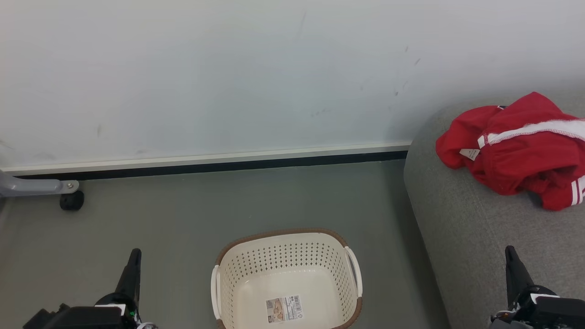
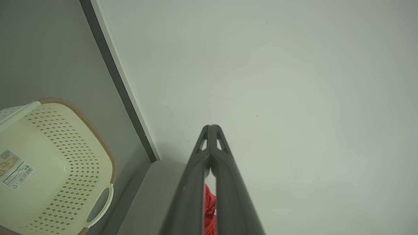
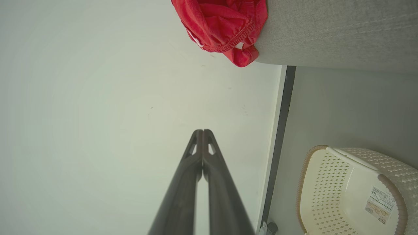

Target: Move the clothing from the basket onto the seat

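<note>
No text legible: the barcode sticker on the floor of the basket, toward its near wall, carries print too small to read, and the white tag on the clothing shows no readable characters

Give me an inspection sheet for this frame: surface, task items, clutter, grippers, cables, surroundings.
Surface: grey floor, basket standing on it.
Job's things: basket upright, no clothing seen inside, just its sticker; red clothing heaped on the seat, near its back corner.
Clutter: nothing seen.
Grippers: left gripper shut, holding nothing; right gripper shut, holding nothing, over the seat's front.
Cables: nothing seen.
Surroundings: pale wall with dark skirting; grey castor leg at far left.
</note>
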Robot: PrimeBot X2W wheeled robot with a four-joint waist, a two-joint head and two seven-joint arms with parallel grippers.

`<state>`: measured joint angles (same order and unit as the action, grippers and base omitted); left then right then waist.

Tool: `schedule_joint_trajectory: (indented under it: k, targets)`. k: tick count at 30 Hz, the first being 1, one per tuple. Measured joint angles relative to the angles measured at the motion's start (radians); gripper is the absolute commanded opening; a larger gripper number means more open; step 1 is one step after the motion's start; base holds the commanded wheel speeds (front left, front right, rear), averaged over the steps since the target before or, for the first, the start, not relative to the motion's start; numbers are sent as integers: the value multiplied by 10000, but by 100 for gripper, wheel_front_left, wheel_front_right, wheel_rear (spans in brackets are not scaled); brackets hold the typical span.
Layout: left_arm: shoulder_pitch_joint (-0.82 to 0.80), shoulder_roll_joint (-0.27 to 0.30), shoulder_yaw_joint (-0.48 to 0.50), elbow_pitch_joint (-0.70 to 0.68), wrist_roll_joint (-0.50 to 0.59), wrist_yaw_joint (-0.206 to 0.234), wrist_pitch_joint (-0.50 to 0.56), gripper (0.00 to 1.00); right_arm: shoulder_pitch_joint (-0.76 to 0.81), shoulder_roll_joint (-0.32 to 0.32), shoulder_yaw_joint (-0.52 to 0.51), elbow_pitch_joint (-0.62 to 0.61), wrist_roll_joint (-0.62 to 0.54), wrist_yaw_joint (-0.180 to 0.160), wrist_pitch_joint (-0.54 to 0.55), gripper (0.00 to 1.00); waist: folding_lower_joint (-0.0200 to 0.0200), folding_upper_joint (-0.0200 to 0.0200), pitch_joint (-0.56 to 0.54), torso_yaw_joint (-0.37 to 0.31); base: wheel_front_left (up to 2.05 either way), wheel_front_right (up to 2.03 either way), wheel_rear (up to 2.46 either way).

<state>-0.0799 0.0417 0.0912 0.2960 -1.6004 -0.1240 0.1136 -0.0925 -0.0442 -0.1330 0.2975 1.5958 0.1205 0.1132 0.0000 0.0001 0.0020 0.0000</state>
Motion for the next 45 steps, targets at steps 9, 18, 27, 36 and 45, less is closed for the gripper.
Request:
schedule_joint_trajectory:
  k: [9, 18, 27, 36, 45]
  targets:
    - [0, -2, 0, -2, -2, 0, 0, 0, 0, 0, 0, 0, 0, 0, 0, 0, 0, 0, 0, 0, 0, 0, 0]
    - [0, -2, 0, -2, 0, 0, 0, 0, 0, 0, 0, 0, 0, 0, 0, 0, 0, 0, 0, 0, 0, 0, 0]
    - [0, -2, 0, -4, 0, 0, 0, 0, 0, 2, 0, 0, 0, 0, 0, 0, 0, -1, 0, 0, 0, 0, 0]
    - [0, -2, 0, -4, 0, 0, 0, 0, 0, 2, 0, 0, 0, 0, 0, 0, 0, 0, 0, 0, 0, 0, 0]
    - [0, -2, 0, -4, 0, 0, 0, 0, 0, 2, 0, -2, 0, 0, 0, 0, 0, 0, 0, 0, 0, 0, 0]
